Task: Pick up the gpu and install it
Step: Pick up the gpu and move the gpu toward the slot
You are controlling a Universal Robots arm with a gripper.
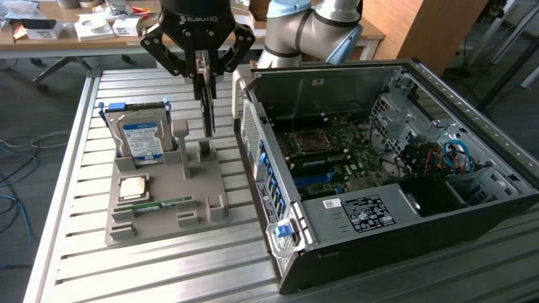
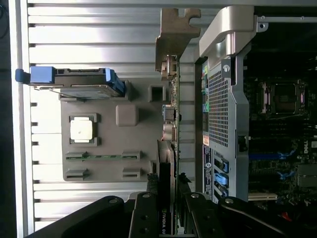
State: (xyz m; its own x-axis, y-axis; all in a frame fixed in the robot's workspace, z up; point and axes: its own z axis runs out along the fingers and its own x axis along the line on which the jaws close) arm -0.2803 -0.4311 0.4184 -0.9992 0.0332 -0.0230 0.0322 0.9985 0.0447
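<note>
Wrist view: my fingers (image 2: 147,210) are pinching the thin black card (image 2: 167,163) between them. It is hanging straight down from them, long way down, with the open computer (image 2: 220,129) sitting just beside it.

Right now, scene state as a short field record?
jaws: shut on thin black circuit card with silver bracket
card pose: on edge, vertical, over grey plastic tray
on tray: silver blue-labelled hard drive, square silver processor, slim green memory stick
case: open black computer tower, on the exterior view's right of tray
</note>
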